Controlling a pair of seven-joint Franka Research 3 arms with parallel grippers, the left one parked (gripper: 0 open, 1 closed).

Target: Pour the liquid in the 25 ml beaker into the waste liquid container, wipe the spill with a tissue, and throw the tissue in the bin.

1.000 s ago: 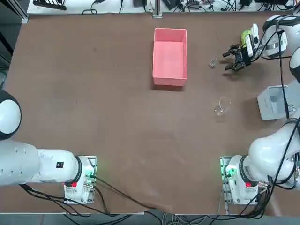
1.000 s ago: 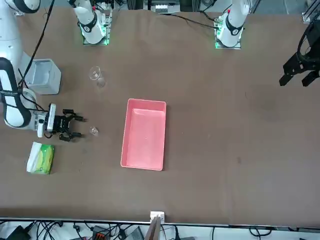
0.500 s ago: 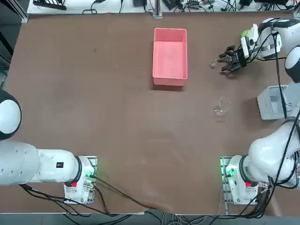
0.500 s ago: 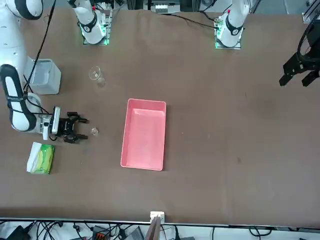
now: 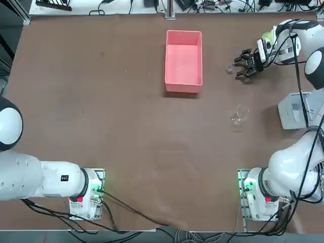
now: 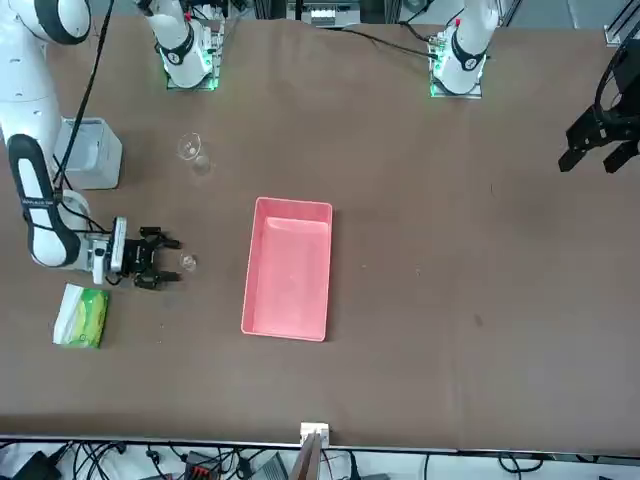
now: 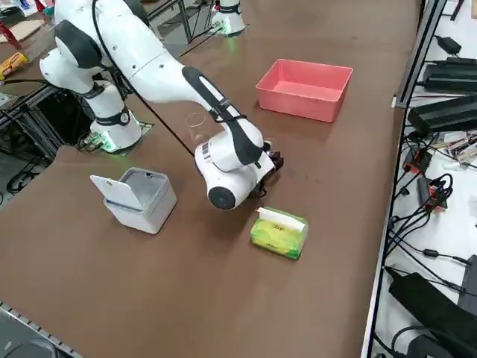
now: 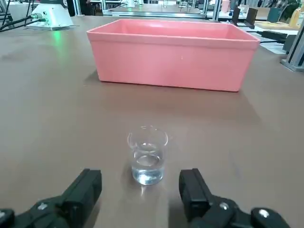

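Brown tabletop holds the 25 ml beaker (image 8: 147,155) upright just ahead of the spread right fingers (image 8: 86,189), untouched.

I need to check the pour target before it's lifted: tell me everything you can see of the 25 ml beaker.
The 25 ml beaker is a tiny clear glass cup, standing upright on the brown table with a little clear liquid in its bottom. It stands between the pink waste liquid container and the right gripper, whose open fingers flank it without touching. Nothing but the table touches it. No spill shows around it.
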